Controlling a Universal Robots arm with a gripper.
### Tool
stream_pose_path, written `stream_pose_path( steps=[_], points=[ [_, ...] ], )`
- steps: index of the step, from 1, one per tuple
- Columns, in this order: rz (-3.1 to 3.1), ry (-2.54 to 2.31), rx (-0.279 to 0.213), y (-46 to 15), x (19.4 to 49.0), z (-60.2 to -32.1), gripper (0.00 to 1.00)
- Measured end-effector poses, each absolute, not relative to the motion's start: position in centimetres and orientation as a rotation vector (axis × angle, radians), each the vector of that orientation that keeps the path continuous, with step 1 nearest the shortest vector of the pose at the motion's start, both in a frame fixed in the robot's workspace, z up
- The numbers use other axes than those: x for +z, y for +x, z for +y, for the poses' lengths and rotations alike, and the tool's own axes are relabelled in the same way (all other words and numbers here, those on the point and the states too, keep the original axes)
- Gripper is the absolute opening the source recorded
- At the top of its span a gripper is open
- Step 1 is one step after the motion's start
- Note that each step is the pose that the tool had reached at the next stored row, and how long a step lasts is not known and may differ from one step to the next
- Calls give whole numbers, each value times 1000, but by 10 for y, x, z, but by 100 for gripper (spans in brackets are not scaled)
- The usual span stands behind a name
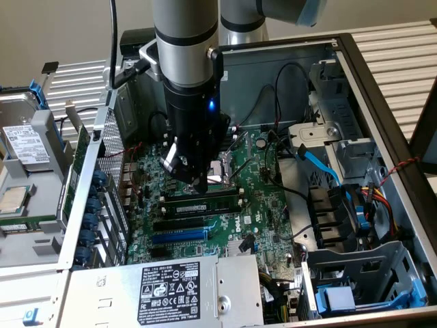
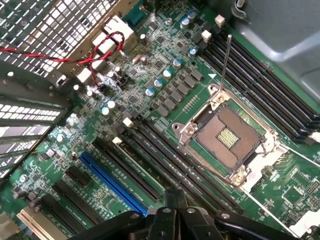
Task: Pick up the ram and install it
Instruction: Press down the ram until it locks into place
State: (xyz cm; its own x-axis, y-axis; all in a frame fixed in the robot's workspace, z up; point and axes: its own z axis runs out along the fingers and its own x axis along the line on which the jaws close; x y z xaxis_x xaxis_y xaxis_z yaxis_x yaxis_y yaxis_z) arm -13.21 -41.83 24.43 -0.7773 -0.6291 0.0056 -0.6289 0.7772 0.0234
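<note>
Hovering high over the motherboard (image 1: 259, 205) inside the open computer case (image 1: 382, 116), your gripper (image 1: 193, 183) sits well above the ram (image 1: 205, 203), which lies lengthwise in a black memory slot beneath the fingertips. You cannot tell from either view whether the fingers are apart or together; nothing shows between them in the wrist view. Just beyond the gripper sits the open CPU socket (image 2: 231, 137), with the blue expansion slot (image 2: 114, 184) beside it on the other side.
</note>
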Motion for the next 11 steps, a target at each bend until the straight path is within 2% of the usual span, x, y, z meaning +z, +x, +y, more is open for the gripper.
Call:
stream_pose_path(
  steps=[11],
  points=[
    [-3023,810,-32,-132,244,-418,11]
  ],
)
